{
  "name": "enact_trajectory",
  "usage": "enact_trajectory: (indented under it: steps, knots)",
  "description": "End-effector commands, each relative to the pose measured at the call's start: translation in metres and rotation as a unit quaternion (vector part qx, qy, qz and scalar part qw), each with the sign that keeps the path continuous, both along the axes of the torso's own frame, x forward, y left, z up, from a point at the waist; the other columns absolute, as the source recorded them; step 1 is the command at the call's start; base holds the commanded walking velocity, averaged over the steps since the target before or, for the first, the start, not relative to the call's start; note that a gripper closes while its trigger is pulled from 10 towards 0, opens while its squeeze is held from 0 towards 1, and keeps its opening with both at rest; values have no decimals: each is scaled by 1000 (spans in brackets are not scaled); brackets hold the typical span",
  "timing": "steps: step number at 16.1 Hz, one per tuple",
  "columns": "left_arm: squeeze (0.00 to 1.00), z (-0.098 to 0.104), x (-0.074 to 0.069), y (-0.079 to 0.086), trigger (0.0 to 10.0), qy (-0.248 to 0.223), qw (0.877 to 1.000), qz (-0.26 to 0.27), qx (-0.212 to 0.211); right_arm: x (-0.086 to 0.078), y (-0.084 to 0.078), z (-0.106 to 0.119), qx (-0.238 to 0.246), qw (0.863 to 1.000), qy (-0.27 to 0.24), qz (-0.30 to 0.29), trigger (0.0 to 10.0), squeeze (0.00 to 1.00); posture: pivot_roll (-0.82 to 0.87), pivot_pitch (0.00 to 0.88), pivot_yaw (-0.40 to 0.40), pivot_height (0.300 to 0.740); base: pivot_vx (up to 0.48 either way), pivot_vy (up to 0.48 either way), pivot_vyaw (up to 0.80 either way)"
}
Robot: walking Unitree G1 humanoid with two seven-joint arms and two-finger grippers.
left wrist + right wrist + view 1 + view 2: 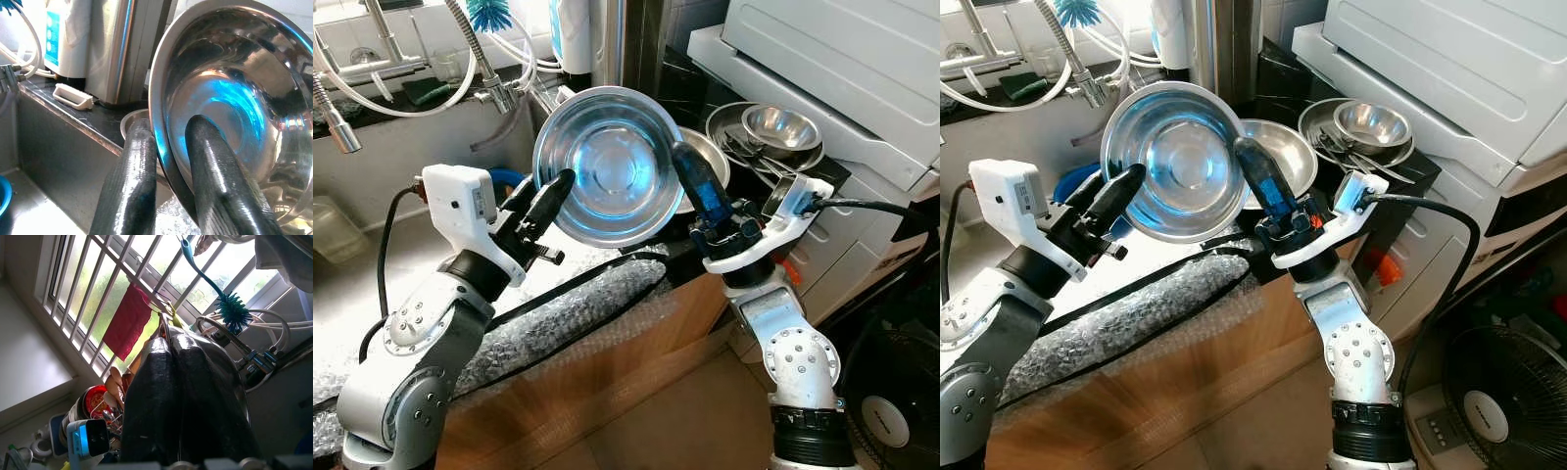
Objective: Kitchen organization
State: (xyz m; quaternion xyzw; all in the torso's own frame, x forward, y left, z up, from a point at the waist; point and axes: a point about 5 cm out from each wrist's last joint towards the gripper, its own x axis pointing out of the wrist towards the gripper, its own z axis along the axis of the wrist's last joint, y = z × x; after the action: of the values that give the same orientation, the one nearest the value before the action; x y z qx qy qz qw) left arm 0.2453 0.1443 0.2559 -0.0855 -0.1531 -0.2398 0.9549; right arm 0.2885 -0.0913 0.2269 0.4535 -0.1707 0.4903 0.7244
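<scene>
A large steel bowl (612,166) is held up on edge above the counter, its hollow facing me. My left gripper (553,191) is shut on its left rim. The left wrist view has one finger (134,166) behind the rim and the other finger (215,166) inside the bowl (244,88). My right gripper (690,171) is shut on the bowl's right rim. In the right wrist view its two fingers (146,396) lie pressed together, with the thin rim at their tips.
A second steel bowl (713,157) lies behind the held one. Smaller bowls and utensils (781,127) are stacked beside a white appliance (842,69). The sink faucet hose (484,59) hangs at the back left. Bubble wrap (558,313) covers the counter edge. A fan (1498,401) stands low right.
</scene>
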Motion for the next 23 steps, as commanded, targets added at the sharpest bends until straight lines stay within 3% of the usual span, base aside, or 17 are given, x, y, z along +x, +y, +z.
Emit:
enact_trajectory:
  steps: [1,2,3,4,5,9,11,12,14,15,16,17,18,19,21,22,23]
  knots:
    - [0,1,-1,-2,0,-7,1000,-7,1,-5,2,8,-1,1000,-23,8,10000,0,102,113,-38,740,0,0,0]
    - [0,2,-1,-2,0,-8,1000,-5,1,-6,2,8,-1,1000,-23,9,10000,0,101,109,-38,740,0,0,0]
    - [0,3,-1,-1,0,-10,1000,-3,-3,-6,3,7,-1,1000,-23,10,10000,106,101,107,-38,740,0,0,0]
    - [0,3,-1,-1,0,-11,1000,-3,-4,-6,3,7,-2,1000,-24,11,10000,835,101,104,-39,740,0,0,0]
    - [0,4,-1,-1,0,-12,1000,0,-11,-7,4,7,-2,1000,-25,12,10000,1000,101,100,-40,740,0,0,0]
    - [0,16,3,17,0,-30,993,40,-106,-7,5,7,-6,1000,-26,14,10000,1000,102,100,-42,740,0,0,0]
    - [0,25,6,31,0,-41,982,71,-172,-5,4,6,-13,1000,-22,4,10000,1000,101,106,-43,740,0,0,0]
    - [0,26,7,35,0,-43,978,84,-189,-5,4,5,-15,1000,-20,1,10000,39,101,106,-43,740,0,0,0]
    - [0,30,9,50,0,-52,964,129,-226,-3,3,4,-22,1000,-16,-6,10000,0,98,107,-44,740,0,0,0]
    - [0,31,10,58,0,-58,959,168,-219,-3,2,3,-30,999,-14,-13,10000,0,100,108,-42,740,0,0,0]
    - [0,32,11,64,824,-63,959,203,-188,-2,1,1,-39,999,-10,-26,10000,0,100,109,-43,740,0,0,0]
    - [0,30,12,76,10000,-69,953,263,-130,3,-1,0,-79,994,-1,-80,10000,0,98,112,-42,740,0,0,0]
    - [0,30,13,82,10000,-71,949,290,-101,5,-2,1,-102,989,-5,-109,10000,0,98,113,-41,740,0,0,0]
    - [0,29,13,91,10000,-79,941,325,-41,6,-5,3,-135,979,-9,-152,10000,0,100,113,-37,740,0,0,0]
    - [0,27,14,104,10000,-81,928,365,2,5,-10,6,-191,957,-27,-216,10000,0,92,114,-34,740,0,0,0]
    - [0,23,14,111,10000,-81,920,382,40,3,-16,7,-221,939,-31,-261,10000,0,92,114,-31,740,0,0,0]
    - [0,20,15,113,10000,-79,916,389,57,2,-18,7,-232,932,-34,-277,10000,0,88,114,-31,740,0,0,0]
